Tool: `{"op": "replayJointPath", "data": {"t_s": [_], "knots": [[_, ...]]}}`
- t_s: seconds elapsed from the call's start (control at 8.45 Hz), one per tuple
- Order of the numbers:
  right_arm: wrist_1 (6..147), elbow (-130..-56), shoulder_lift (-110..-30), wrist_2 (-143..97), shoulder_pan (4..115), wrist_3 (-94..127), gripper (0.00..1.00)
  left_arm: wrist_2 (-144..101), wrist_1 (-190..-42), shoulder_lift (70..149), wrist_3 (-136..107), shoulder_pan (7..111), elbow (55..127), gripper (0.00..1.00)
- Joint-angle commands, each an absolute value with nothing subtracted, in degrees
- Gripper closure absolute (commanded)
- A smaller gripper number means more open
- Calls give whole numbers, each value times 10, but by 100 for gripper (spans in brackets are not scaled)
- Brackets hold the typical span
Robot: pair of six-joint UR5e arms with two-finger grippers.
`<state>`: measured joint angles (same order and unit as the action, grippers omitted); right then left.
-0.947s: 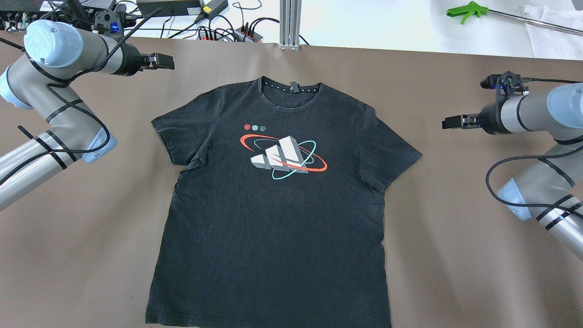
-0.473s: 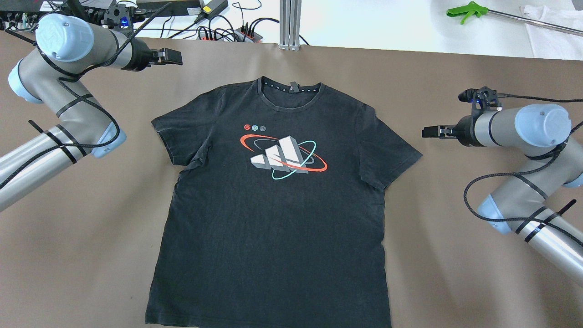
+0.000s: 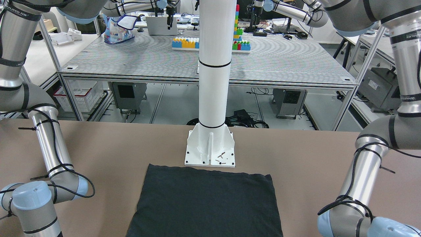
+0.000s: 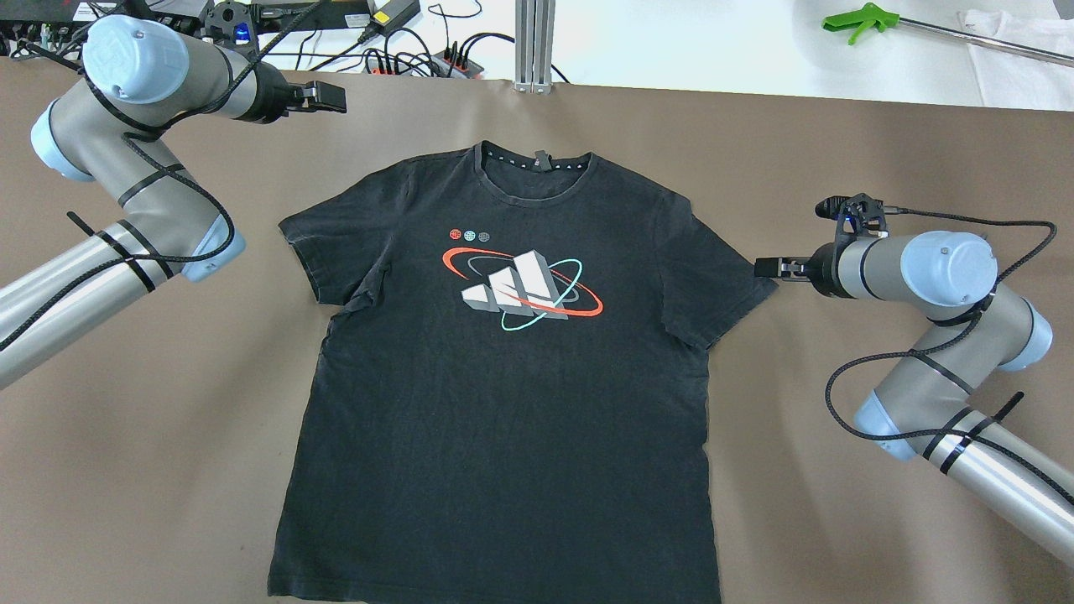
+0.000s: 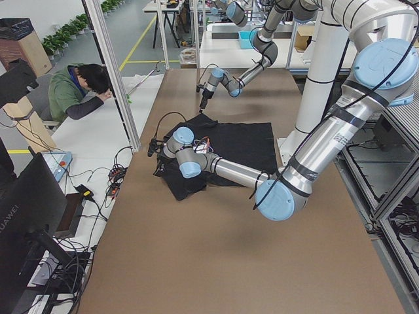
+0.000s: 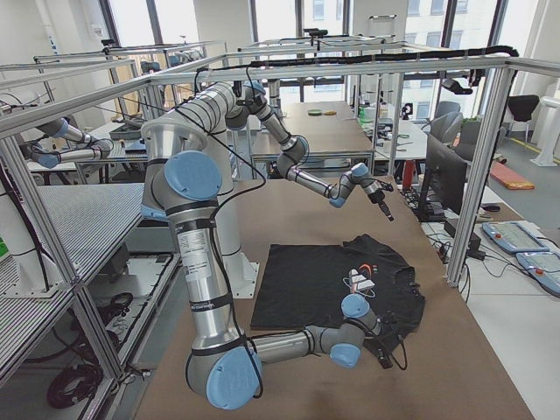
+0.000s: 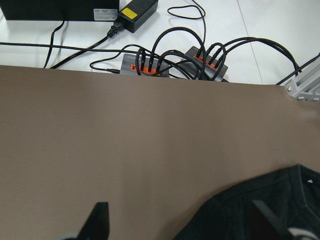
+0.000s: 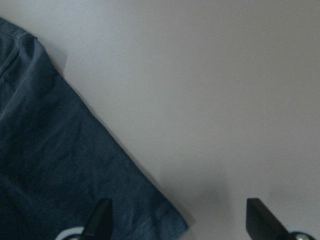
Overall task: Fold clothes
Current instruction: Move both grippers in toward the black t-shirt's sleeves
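Overhead, a black T-shirt [image 4: 503, 377] with a red, teal and white chest graphic is lying spread flat, face up, on the brown-covered bench [image 4: 839, 151], its collar pointing away from the robot. The left end effector [image 4: 329, 97] is hovering over bare bench beyond the shoulder on the robot's left, its fingers standing wide apart and empty in the wrist view. The right end effector [image 4: 765, 268], likewise spread and empty, is sitting at the opposite sleeve's hem, one finger [image 8: 100, 220] over the fabric; contact cannot be told. The front-facing camera is showing only the shirt's plain hem end, right beside the white pillar [image 3: 213, 82], plus a white basket [image 3: 80, 97] under a neighbouring table, its contents unclear. From the left end, a person [image 5: 82, 91] is sitting bent over a white desk amid aluminium-framed work cells.
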<state>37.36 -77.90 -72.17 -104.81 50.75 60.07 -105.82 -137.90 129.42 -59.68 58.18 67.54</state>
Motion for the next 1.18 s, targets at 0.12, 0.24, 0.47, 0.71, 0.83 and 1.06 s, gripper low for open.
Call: {"op": "replayJointPath", "data": {"t_s": [0.12, 0.24, 0.47, 0.71, 0.83, 1.06], "knots": [[370, -766, -722, -1036, 494, 603, 6, -1058, -1379, 1295, -596, 582, 675, 0], [370, -766, -722, -1036, 491, 603, 7, -1058, -1379, 1295, -596, 582, 675, 0], [370, -766, -722, -1035, 489, 603, 14, -1058, -1379, 1294, -596, 582, 675, 0], [370, -766, -722, -1035, 485, 604, 31, -1058, -1379, 1294, -597, 582, 675, 0], [370, -767, -722, -1035, 484, 604, 54, -1058, -1379, 1293, -597, 583, 675, 0], [371, -774, -721, -1035, 484, 604, 92, -1058, -1379, 1292, -597, 583, 675, 0]]}}
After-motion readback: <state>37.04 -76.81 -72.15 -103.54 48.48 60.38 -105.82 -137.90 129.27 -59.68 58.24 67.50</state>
